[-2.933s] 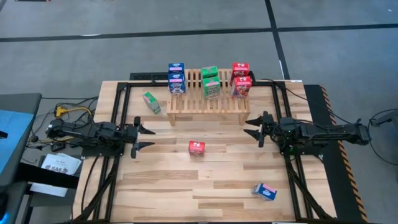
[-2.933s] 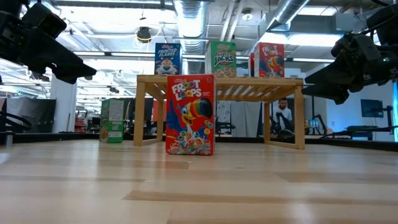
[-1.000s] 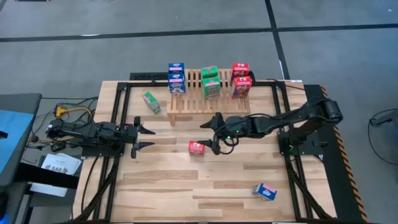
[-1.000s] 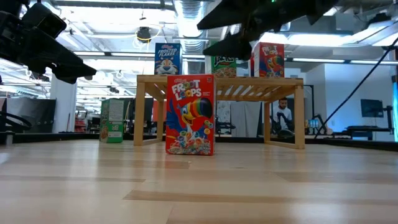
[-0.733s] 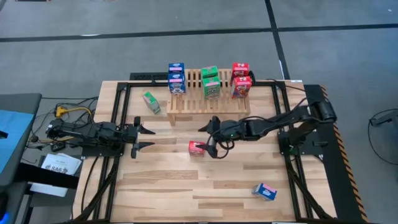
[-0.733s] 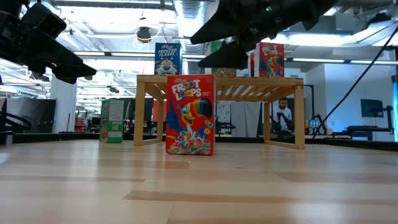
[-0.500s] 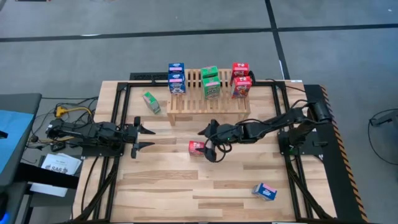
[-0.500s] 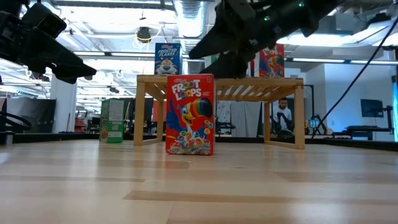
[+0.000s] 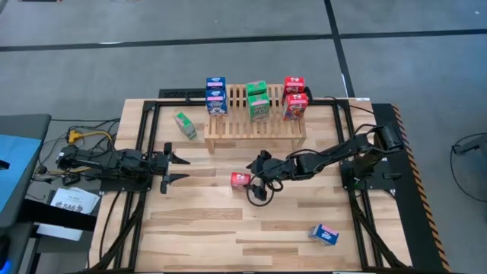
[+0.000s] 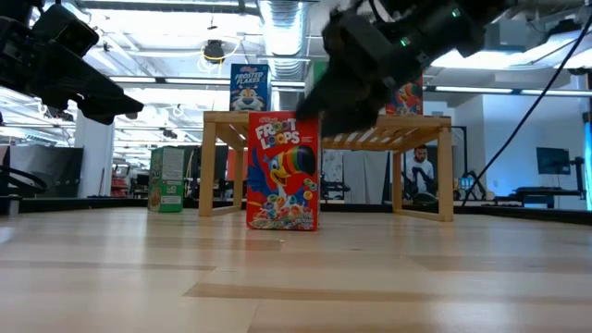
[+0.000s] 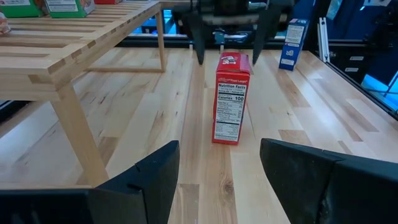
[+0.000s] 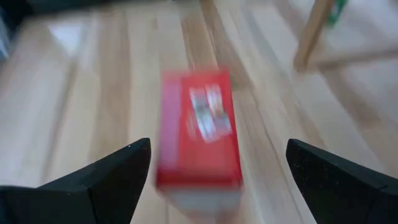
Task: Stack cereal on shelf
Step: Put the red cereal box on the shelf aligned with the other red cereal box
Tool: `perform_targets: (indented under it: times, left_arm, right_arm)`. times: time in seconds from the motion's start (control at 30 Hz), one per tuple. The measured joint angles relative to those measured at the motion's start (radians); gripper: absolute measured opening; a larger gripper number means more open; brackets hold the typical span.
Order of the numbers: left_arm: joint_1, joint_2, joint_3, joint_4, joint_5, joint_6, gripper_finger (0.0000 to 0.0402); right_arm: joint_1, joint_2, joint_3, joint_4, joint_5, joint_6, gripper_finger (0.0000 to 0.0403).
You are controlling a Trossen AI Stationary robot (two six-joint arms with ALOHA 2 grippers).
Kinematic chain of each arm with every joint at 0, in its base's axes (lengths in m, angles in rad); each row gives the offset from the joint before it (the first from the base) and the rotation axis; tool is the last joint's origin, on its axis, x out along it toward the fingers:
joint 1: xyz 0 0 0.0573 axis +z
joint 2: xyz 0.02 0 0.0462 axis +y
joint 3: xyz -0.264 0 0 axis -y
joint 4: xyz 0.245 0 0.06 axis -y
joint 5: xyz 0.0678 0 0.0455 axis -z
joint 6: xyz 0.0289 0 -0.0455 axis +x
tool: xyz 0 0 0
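Right claw point(image 9: 259, 183) spread wide (empty) beside upright red cereal box point(image 9: 240, 180), tabletop

The red cereal box point(image 12: 198, 127) is blurred in the right wrist view — its print cannot be read; the shelf point(image 12: 318, 31) is cut off.

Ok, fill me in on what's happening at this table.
The right gripper, jaws open, is reaching over a red cereal box standing mid-table, not yet gripping it. The left gripper waits at the left side. Six boxes already sit on the wooden rack; a green box and a blue box remain on the table.
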Motion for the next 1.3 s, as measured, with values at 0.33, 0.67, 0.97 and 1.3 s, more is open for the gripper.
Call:
perform_targets:
  times: [0.33, 0.67, 0.97, 1.3]
  left_arm:
    - [0.000, 0.000, 0.000, 0.001, 0.000, 0.000, 0.0214]
    - [0.000, 0.000, 0.000, 0.002, 0.000, 0.000, 0.0214]
    - [0.000, 0.000, 0.000, 0.002, 0.000, 0.000, 0.0214]
    - [0.000, 0.000, 0.000, 0.003, 0.000, 0.000, 0.0214]
  right_arm:
    - [0.005, 0.072, 0.040, -0.011, -0.008, -0.003, 0.0396]
    - [0.003, 0.073, 0.044, -0.044, -0.014, 0.019, 0.0307]
    - [0.005, 0.073, 0.044, -0.060, -0.021, 0.023, 0.0229]
    - [0.005, 0.054, 0.044, -0.086, -0.044, 0.022, 0.0191]
